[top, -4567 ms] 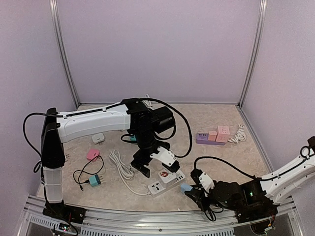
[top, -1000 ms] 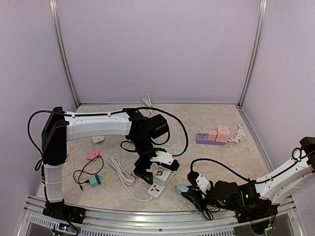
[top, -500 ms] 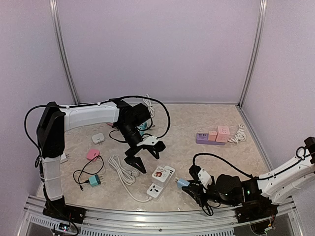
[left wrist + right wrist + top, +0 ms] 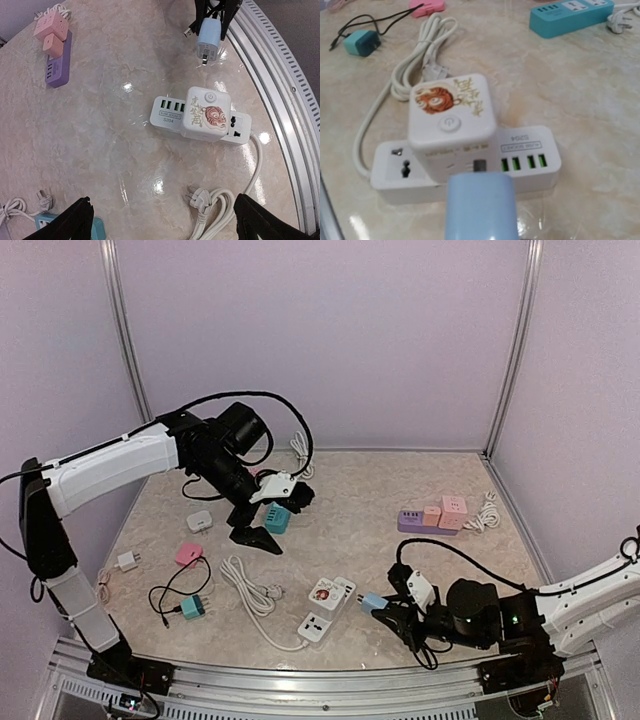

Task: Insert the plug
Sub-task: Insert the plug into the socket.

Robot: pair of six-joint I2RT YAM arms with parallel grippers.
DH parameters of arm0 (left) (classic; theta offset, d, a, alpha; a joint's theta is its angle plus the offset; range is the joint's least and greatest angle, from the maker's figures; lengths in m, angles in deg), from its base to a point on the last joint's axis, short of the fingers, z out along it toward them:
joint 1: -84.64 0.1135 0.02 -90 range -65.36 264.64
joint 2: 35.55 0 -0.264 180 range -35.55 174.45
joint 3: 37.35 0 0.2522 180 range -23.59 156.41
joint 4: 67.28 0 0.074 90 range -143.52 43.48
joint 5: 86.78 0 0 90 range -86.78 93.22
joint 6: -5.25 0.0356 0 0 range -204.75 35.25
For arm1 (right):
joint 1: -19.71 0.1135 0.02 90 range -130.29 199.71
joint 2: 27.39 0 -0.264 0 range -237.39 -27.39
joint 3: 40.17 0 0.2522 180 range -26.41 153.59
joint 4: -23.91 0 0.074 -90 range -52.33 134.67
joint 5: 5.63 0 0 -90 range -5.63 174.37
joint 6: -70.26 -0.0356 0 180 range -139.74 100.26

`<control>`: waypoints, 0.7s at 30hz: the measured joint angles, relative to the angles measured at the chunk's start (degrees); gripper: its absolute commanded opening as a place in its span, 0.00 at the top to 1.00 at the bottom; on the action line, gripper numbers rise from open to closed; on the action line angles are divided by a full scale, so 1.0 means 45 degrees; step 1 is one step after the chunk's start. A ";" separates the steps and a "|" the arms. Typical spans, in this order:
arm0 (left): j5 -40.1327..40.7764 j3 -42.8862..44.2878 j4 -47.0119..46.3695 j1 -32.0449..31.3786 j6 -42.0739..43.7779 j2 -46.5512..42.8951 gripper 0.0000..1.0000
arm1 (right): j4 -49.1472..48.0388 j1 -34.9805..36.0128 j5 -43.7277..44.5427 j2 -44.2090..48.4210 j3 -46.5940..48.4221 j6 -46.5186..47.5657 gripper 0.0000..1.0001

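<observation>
My right gripper (image 4: 386, 611) is shut on a light blue plug (image 4: 373, 602), held low just right of the white power strip (image 4: 322, 623). A white cube adapter (image 4: 329, 592) with a tiger picture sits on that strip. In the right wrist view the light blue plug (image 4: 480, 205) fills the bottom edge, right in front of the cube adapter (image 4: 451, 125) and the strip (image 4: 530, 160). The left wrist view shows the plug (image 4: 208, 39) with its prongs pointing at the strip (image 4: 170, 111). My left gripper (image 4: 276, 519) hangs open and empty, high over the table's back left.
A teal power strip (image 4: 277, 517) lies under my left gripper. A coiled white cable (image 4: 246, 581) trails left of the white strip. A purple strip with pink cubes (image 4: 432, 517) sits at the right. A pink item (image 4: 188, 554) and a teal charger (image 4: 190, 607) lie left. The metal rail (image 4: 300, 682) runs along the front.
My left arm has lifted off the white strip and swung back and left, staying open. My right gripper has lifted the plug a little.
</observation>
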 measured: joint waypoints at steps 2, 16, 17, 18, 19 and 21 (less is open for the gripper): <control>0.0340 0.0607 0.0520 0.0053 0.0058 -0.0039 0.05 | 0.0238 -0.0073 -0.0253 0.0228 0.0000 0.0053 1.00; -0.1875 -0.6679 -0.8092 -0.0311 -0.2356 -0.2297 0.01 | 0.1554 -0.1044 -0.1088 0.0797 0.0432 0.0602 1.00; -0.2506 -0.6819 -0.8718 -0.0180 -0.2433 -0.1724 0.01 | 0.1719 -0.1069 -0.1083 0.0821 0.0515 0.0554 1.00; -0.2992 -0.6955 -0.9122 -0.0083 -0.2458 -0.1307 0.01 | 0.1865 -0.1073 -0.1083 0.0826 0.0607 0.0471 1.00; -0.3487 -0.7145 -0.9525 0.0005 -0.2511 -0.0933 0.01 | 0.1948 -0.1073 -0.1083 0.0826 0.0670 0.0398 1.00; -0.4425 -0.7592 -1.0506 0.0160 -0.3007 -0.0340 0.01 | 0.2084 -0.1073 -0.1078 0.0801 0.0772 0.0233 1.00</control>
